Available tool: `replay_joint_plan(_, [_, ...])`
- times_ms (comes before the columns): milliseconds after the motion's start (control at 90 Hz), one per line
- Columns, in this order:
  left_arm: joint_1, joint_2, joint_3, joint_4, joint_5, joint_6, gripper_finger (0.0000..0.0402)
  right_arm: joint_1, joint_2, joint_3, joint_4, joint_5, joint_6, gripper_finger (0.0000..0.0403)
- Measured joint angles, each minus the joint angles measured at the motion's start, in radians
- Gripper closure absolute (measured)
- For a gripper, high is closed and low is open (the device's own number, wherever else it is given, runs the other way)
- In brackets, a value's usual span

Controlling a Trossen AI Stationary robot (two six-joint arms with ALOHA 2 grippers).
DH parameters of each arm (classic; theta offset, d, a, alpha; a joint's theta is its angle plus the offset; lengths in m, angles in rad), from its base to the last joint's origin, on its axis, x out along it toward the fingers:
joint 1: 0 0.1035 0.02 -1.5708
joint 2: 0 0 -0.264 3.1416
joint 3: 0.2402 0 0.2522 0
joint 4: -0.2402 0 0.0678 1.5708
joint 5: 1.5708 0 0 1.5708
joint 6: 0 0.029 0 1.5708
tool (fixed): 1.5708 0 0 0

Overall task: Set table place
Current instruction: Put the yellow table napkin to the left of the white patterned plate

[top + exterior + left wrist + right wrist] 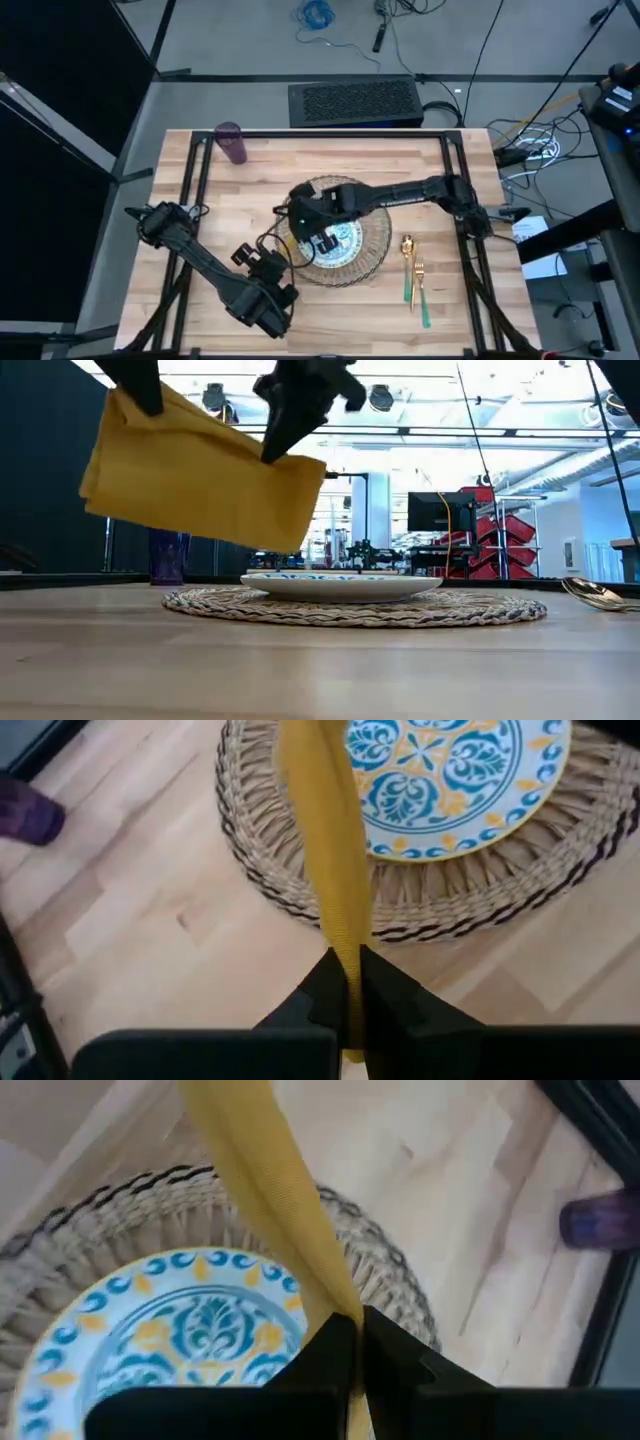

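While both arms reach in over the light wooden table [230, 205], each claw is clenched on an edge of the mustard-yellow napkin [200, 475], which hangs stretched between them in the air. From table height, the cloth hangs above the wood, up and to the left of the plate, touching neither plate nor mat. The left claw [348, 982] pinches one edge of the cloth, with its fingers pressed tight against the fabric. The right claw [352, 1342] grips another edge the same way, and from above it sits over the left part of the plate.

Below the napkin, a round woven straw mat [372, 262] lies near the middle of the table. A small white plate [340, 586] with a teal and yellow pattern rests centred on the mat.

To the right of the mat, apart from it, a gold fork [420, 272] and a gold spoon [407, 246], both with teal handles, lie side by side on the wood.

A purple cup [232, 142] stands upright near the far left corner of the table, well apart from the mat.
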Motion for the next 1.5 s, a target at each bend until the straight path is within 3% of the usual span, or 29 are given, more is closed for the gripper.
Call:
replay_joint_plan(189, [0.028, 0.000, -0.014, 0.002, -0.011, -0.006, 0.0401, -0.017, 0.070, -0.002, 0.125, -0.011, -0.109, 0.0403])
replay_joint_plan(422, [0.058, 0.000, -0.120, 0.002, 0.017, -0.059, 0.0401, -0.065, 0.099, -0.003, 0.235, -0.028, -0.220, 0.0403])
replay_joint_plan(622, [0.068, -0.097, -0.241, -0.003, 0.016, -0.176, 0.0401, -0.112, 0.102, -0.001, 0.327, -0.060, -0.296, 0.0403])
replay_joint_plan(789, [0.065, -0.184, -0.297, -0.002, -0.010, -0.235, 0.0401, -0.149, 0.102, -0.001, 0.396, -0.131, -0.299, 0.0403])
replay_joint_plan(1078, [0.094, -0.191, -0.332, 0.004, -0.024, -0.229, 0.0401, -0.169, 0.191, -0.001, 0.489, -0.172, -0.346, 0.0403])
replay_joint_plan(1500, [0.087, -0.231, -0.465, 0.028, 0.067, -0.264, 0.0401, -0.189, 0.259, 0.125, 0.496, -0.180, -0.345, 0.0403])
